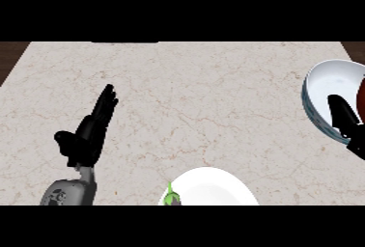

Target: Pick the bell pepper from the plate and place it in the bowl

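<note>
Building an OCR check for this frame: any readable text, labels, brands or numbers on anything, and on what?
None readable.
Counter: marble veining only, no text.
Bowl: plain white inside, no mark.
Plate: plain white, no print.
Green item at the plate's left edge: no label.
Left hand, right hand: plain black, no lettering.
Left forearm: grey, with small dark marks too small to read.

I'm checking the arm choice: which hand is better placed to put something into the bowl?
Right, probably. The right hand shows over the bowl at the counter's right edge, while the left hand rests open far to the left.
</note>
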{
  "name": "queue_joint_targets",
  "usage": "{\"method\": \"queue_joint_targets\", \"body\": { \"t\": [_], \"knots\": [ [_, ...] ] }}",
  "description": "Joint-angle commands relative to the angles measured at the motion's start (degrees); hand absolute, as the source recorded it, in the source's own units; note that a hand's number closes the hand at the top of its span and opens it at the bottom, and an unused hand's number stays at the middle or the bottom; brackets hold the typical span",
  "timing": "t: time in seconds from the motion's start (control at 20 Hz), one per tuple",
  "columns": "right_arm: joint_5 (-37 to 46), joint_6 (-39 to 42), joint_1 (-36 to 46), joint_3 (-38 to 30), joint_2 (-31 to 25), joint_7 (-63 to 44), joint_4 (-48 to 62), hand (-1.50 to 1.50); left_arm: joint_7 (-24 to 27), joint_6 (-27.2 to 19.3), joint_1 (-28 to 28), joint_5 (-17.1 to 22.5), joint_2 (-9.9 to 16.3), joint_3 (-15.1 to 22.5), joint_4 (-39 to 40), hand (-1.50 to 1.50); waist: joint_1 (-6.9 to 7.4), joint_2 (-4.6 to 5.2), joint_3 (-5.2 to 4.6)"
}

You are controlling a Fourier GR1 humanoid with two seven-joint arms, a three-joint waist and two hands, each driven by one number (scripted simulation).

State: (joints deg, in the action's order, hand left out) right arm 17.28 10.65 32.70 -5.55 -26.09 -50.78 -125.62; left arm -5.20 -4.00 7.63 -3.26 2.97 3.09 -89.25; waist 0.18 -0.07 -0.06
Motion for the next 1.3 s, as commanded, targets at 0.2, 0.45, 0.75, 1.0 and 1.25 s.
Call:
{"method": "queue_joint_targets", "body": {
  "t": [0.2,0.45,0.75,1.0,1.25],
  "knots": [
    [8.94,2.48,1.42,-0.51,-6.80,9.81,16.59,1.50,3.32,1.43,1.26,0.84,0.44,-1.34,3.75,0.00,0.51,0.42,0.02],
    [14.00,0.22,-6.32,-3.02,-10.39,23.68,24.56,1.50,2.06,1.51,0.97,0.14,1.20,-1.13,1.91,0.00,0.26,0.32,0.11],
    [15.96,-5.26,-2.58,-6.26,-9.75,33.01,40.86,1.50,3.52,1.87,-1.50,0.43,0.87,-1.28,1.05,0.00,0.41,0.21,0.07],
    [15.70,-8.66,-4.50,-11.21,-13.59,46.42,54.07,1.50,-0.42,0.83,-0.07,0.21,-0.18,-0.78,0.26,0.00,0.36,0.29,0.11],
    [15.09,-5.00,-0.74,-9.71,-13.31,50.40,66.90,1.50,1.27,2.06,0.19,0.14,0.18,-0.49,0.83,0.00,1.12,0.46,0.11]
  ]
}}
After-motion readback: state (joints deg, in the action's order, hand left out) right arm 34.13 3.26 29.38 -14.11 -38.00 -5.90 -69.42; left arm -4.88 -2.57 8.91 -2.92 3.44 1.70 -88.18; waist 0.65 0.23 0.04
